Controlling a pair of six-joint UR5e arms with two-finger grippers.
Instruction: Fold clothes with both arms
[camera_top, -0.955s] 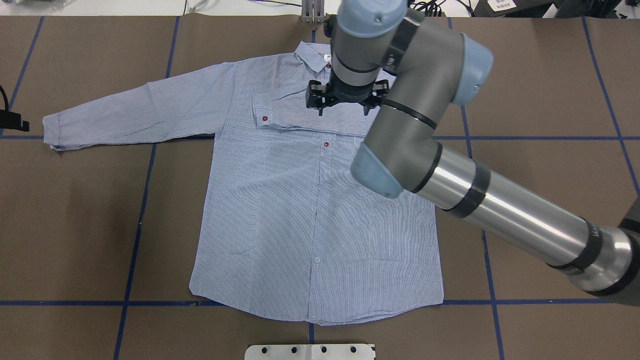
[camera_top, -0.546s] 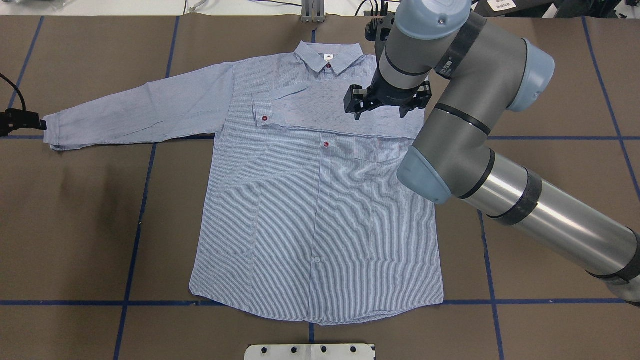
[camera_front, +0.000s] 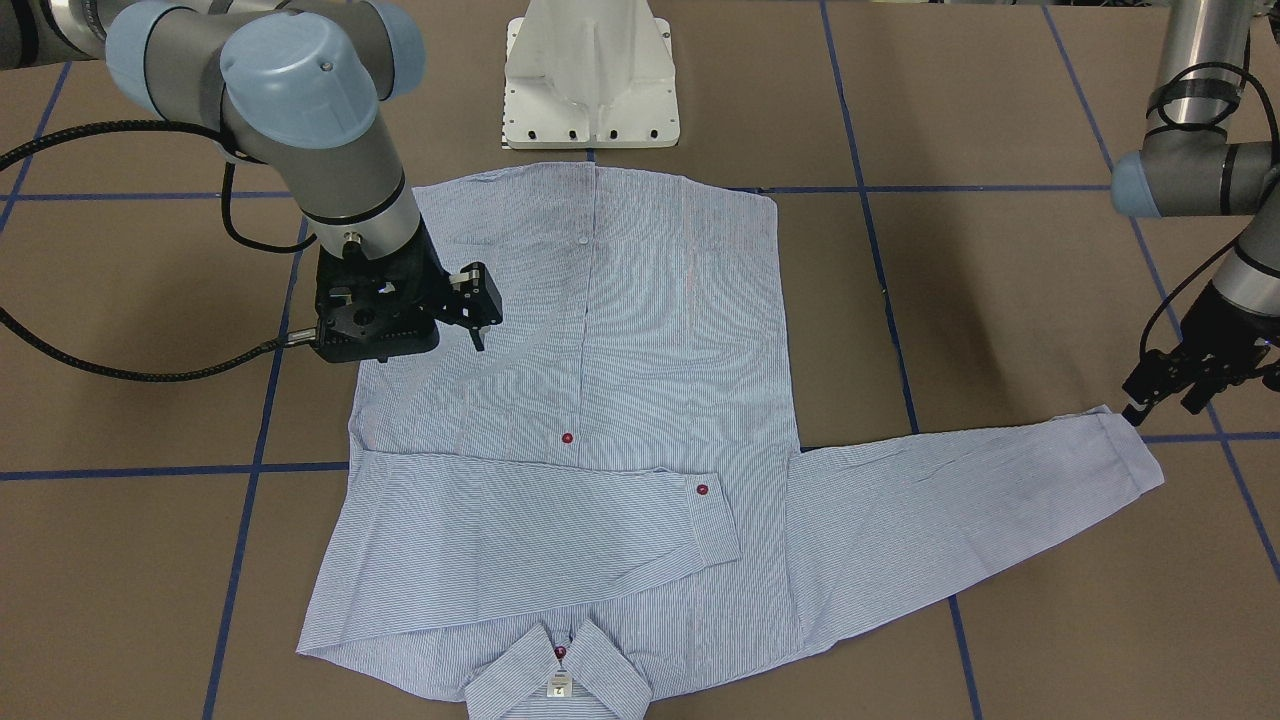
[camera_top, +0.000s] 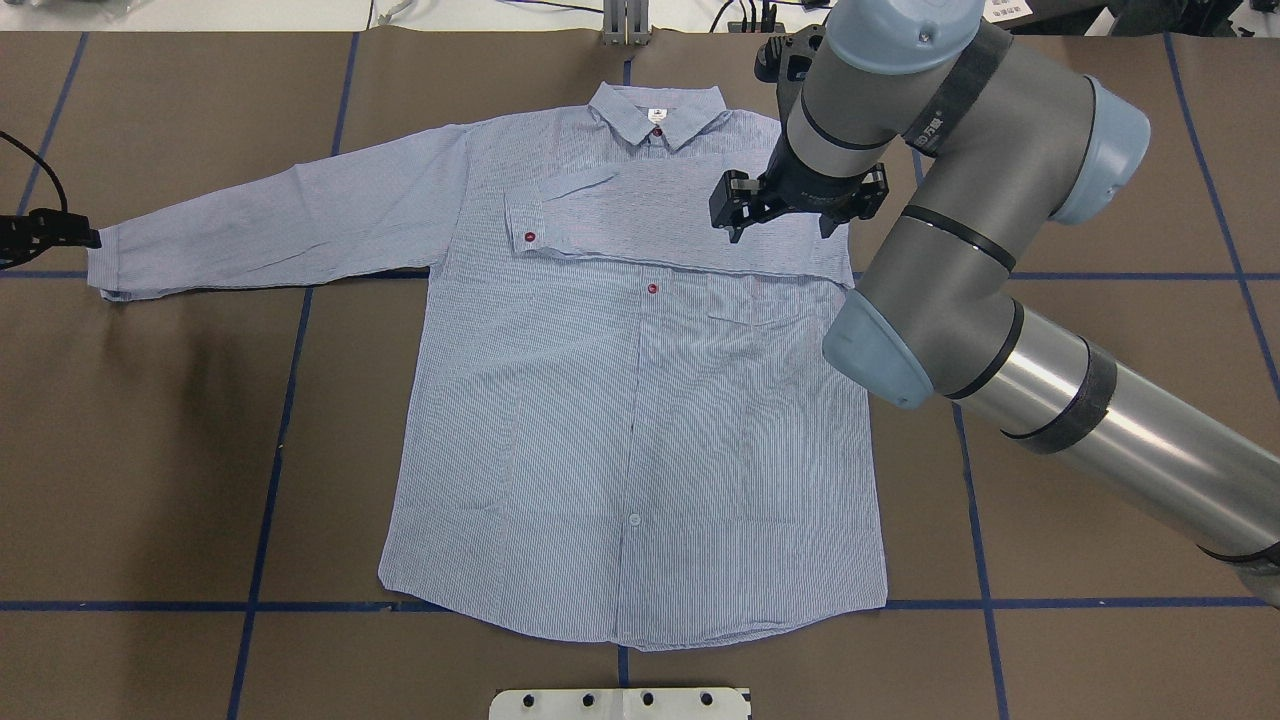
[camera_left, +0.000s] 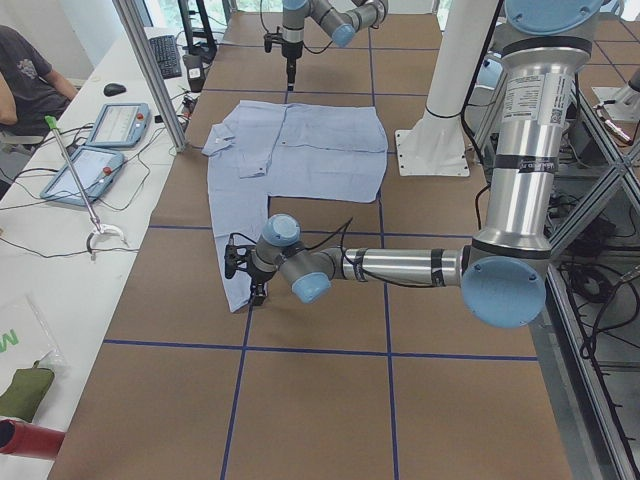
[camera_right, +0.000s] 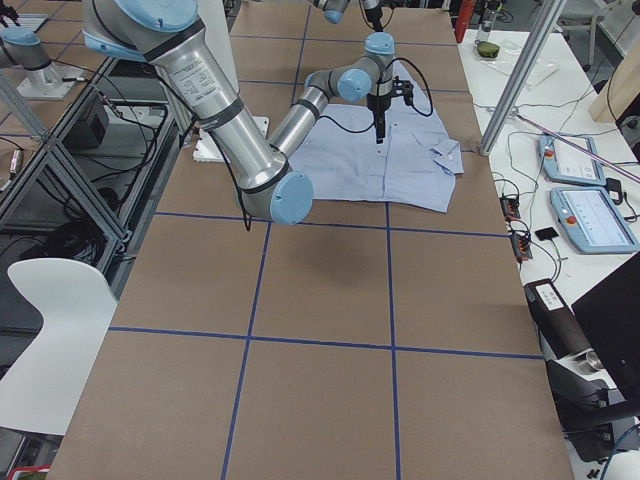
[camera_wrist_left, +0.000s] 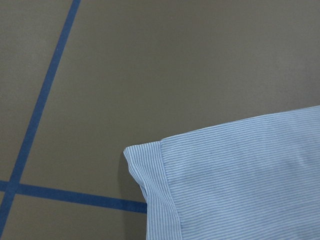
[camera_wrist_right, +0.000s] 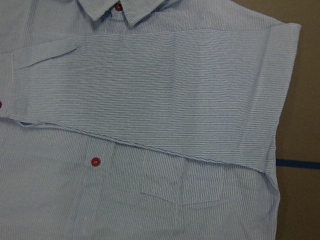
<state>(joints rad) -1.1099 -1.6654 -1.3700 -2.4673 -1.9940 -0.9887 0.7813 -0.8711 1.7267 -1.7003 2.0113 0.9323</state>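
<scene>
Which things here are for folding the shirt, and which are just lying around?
For the job: striped shirt, left end effector by its outstretched cuff, right end effector over the folded sleeve.
Just lying about: near control tablet, far control tablet, keyboard, mouse.

The shirt (camera_top: 600, 420) is laid flat, front up, one sleeve (camera_top: 650, 215) folded across the chest, the other outstretched. The right arm (camera_top: 960, 260) is held above it, the left arm (camera_front: 1190, 180) by the cuff (camera_top: 100, 268).

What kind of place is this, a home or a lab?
Probably a robotics lab: two industrial arms at a table gridded with blue tape, teach pendants on a side bench, aluminium framing around.
</scene>
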